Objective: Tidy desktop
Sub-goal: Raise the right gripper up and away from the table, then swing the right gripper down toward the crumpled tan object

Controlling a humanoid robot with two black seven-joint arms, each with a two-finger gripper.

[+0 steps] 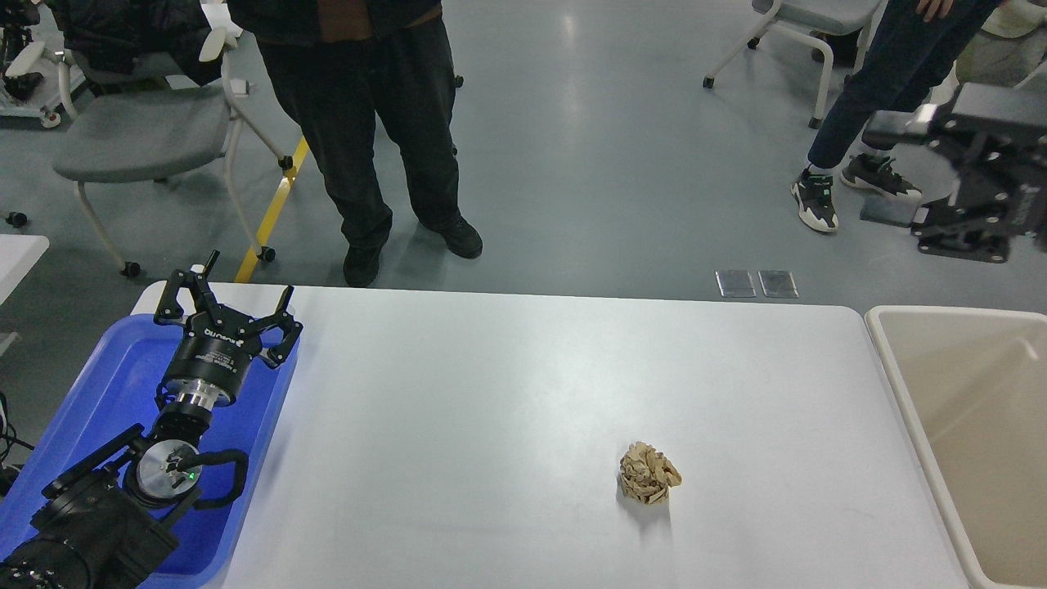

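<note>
The white desktop fills the middle of the head view. A crumpled tan paper ball lies on it, right of centre near the front. My left gripper is open and empty, held above the far right corner of a blue tray, far left of the ball. My right gripper is high at the right edge, above the floor beyond the desktop. It is motion-blurred and dark, so its fingers cannot be told apart.
A beige tub stands against the desktop's right end. A person in black trousers stands just behind the far edge. Another person and grey chairs are further back.
</note>
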